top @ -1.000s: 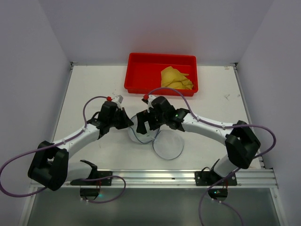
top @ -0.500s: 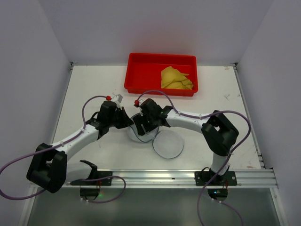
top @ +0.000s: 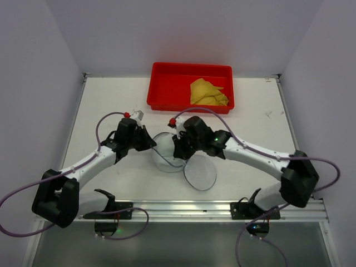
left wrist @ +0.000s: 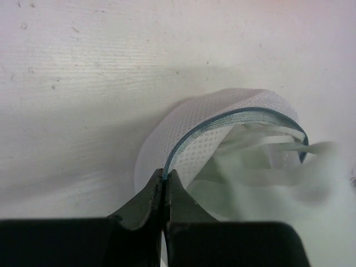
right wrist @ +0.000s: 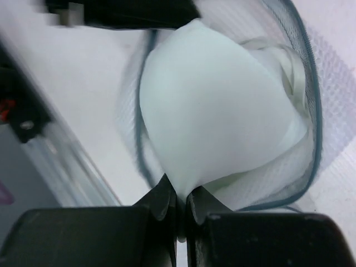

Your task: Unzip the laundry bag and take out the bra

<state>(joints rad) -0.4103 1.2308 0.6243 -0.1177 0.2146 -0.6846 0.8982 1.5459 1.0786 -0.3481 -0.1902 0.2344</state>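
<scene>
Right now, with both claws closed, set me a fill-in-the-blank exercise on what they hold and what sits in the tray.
1. The left claw pinches the laundry bag by its dark ____ rim.
2. The right claw grips the bra, whose colour is ____.
3. The cloth lying in the red tray is ____.

Missing words: zipper; white; yellow.

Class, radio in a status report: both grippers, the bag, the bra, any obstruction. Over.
Left gripper shut on bag rim. Right gripper shut on bra cup. Bag unzipped, bra in it. Red tray beyond, apart.
</scene>
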